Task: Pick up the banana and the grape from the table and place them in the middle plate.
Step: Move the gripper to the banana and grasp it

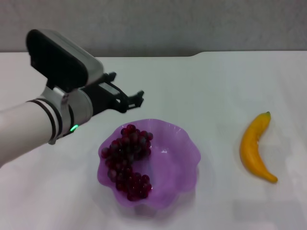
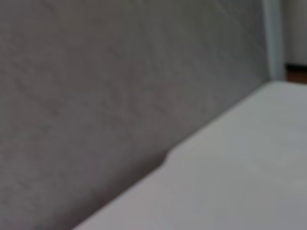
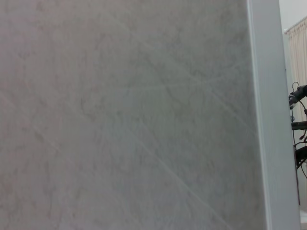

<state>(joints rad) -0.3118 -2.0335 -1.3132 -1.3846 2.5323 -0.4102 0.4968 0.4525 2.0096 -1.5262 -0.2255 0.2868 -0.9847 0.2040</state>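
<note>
The purple scalloped middle plate (image 1: 180,158) sits on the white table (image 1: 216,81) at front centre. The dark red grape bunch (image 1: 128,160) lies inside its left half. The yellow banana (image 1: 255,146) lies on the table to the plate's right, green stem tip pointing away. My left gripper (image 1: 133,101) hangs above the table just behind the plate's left rim, open and empty. My right gripper is out of view; its wrist view shows mostly a wall.
A grey wall (image 1: 153,24) runs behind the table's far edge. The left wrist view shows the wall (image 2: 96,96) and the table (image 2: 240,182) only.
</note>
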